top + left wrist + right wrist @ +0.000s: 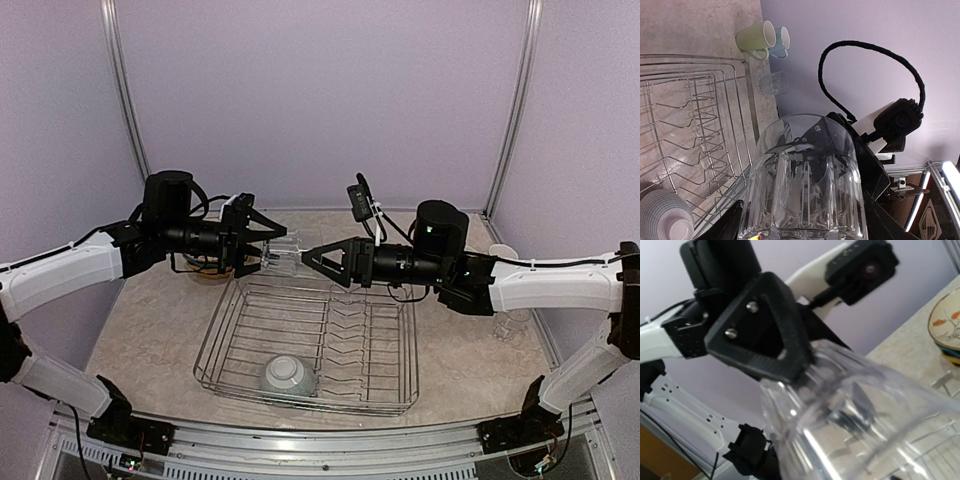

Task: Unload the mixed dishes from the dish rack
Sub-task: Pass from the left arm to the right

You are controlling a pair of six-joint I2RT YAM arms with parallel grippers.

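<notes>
Beige marbled table point(150, 310) carries the wire rack point(390, 330) at its middle, near the arm bases. Above the rack's far edge the two arms meet tip to tip.

Left gripper point(272, 252) pinches a clear ribbed glass point(286, 255) in the air, lying on its side with the mouth toward the right arm. Right gripper point(312, 256) has its tip at that mouth. Its wrist view shows the glass filling the foreground, and seen through the glass from the left wrist its fingers are only dark shapes. I cannot tell whether its jaws are spread or gripping.

Plates point(208, 272) sit stacked on the table behind the left gripper, outside the rack. A grey-green bowl point(283, 374) rests upside down inside the rack at its near edge.

From the left wrist, a green mug point(752, 39) and a blue mug point(783, 39) stand touching on the table beyond the rack, with a second glass point(772, 82) just beside them.
</notes>
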